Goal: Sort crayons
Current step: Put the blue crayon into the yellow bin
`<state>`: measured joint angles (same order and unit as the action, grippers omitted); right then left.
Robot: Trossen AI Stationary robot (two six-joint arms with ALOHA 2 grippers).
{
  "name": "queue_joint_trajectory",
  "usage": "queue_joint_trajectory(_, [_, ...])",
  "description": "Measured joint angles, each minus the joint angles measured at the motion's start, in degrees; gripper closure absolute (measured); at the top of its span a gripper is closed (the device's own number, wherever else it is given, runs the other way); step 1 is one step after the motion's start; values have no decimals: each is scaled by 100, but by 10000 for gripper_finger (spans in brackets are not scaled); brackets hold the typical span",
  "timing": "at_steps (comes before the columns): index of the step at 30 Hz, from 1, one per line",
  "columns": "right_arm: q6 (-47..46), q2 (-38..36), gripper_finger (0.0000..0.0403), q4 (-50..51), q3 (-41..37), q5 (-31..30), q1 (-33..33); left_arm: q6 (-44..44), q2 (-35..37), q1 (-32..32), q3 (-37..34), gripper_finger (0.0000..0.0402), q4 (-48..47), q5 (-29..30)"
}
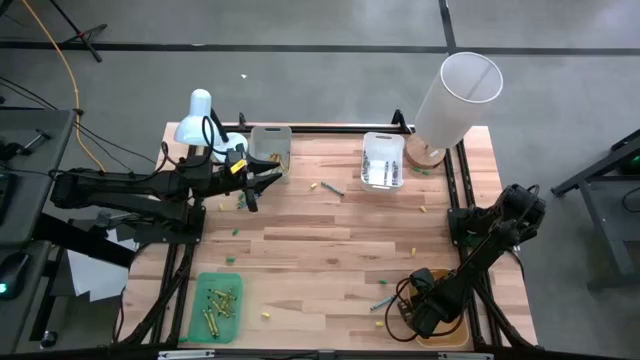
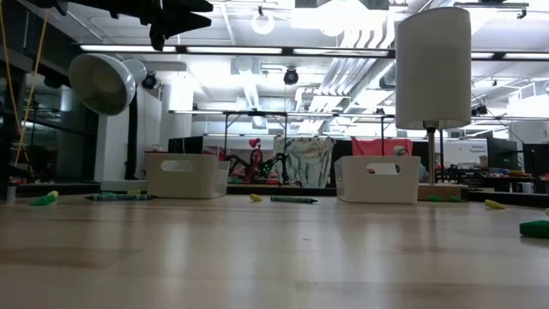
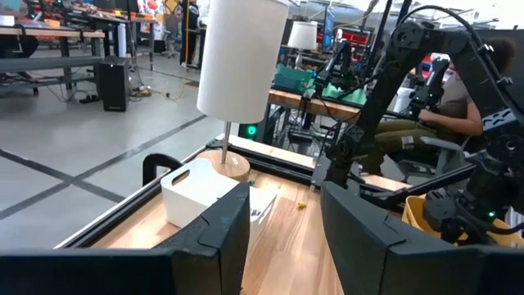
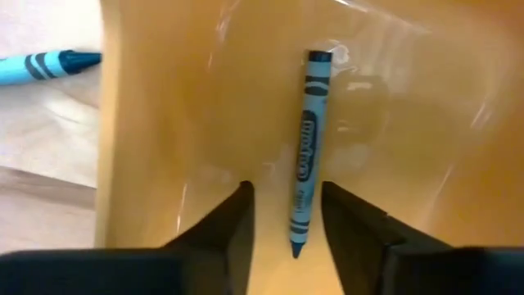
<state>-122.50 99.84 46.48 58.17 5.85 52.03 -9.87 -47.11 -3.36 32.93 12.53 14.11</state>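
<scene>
Now the right gripper (image 4: 285, 215) is over the orange tray (image 4: 164, 139) at the near right of the table, and a blue crayon (image 4: 304, 147) lies in the tray between its fingers, which stand apart and do not hold it. To do this release well, I think the arm should rise straight up, so no finger drags the crayon. 1 more blue crayon (image 4: 45, 64) waits just outside the tray (on the wood). The left gripper (image 1: 262, 178), open and empty, hovers at the far left.

The high view looks straight down on the whole table (image 1: 330, 240), the low view skims its top, and both share the white lamp (image 1: 455, 100).
</scene>
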Motion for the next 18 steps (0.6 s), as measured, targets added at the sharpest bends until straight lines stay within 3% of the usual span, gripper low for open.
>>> queue_joint_trajectory(6, [471,-312,209,246,171,-7,69,0,0,2,0,261,-54,0])
queue_joint_trajectory(11, [811,-1022,190,932,474,-285,242,0,0,2,0,261,-57,0])
queue_joint_trajectory(15, [1221,-1748,190,1163,644,-1005,316,0,0,2,0,261,-63,0])
queue_joint_trajectory(18, [1677,-2257,189,1102,675,-2035,192,0,0,1,0,261,-63,0])
